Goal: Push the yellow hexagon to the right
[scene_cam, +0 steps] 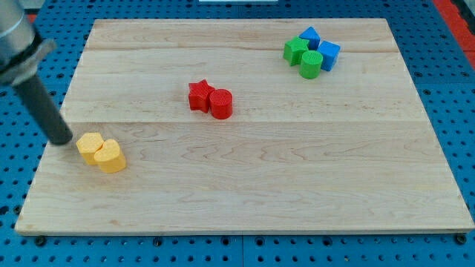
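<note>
Nearest to you, in the lower left of the frame, two yellow blocks sit touching on the pale wooden worktop. The yellow hexagon block is the left one; the second yellow block, rounded and of a shape I can't pin down, butts against its lower-right side.

My tip is just to the upper left of the hexagon, very close, contact not resolvable. There's no hand on this rig, only the dark rod, so there's nothing to open, close or hold. My read: the tip stands on the hexagon's left so that travel toward the frame's right drives it that way. Expect the neighbour yellow block to get carried along, since it sits in the push path.

Mid-frame, centre: a red star block and a red cylinder block, touching, well apart from the yellows.

Far, upper right of the frame: a tight cluster of a green star-like block, a green cylinder block, a blue cube-like block and another blue block. It's well clear of the push.

Under the worktop, a blue perforated base plate shows around the edges.

No brands, labels or readable writing anywhere you can see.
</note>
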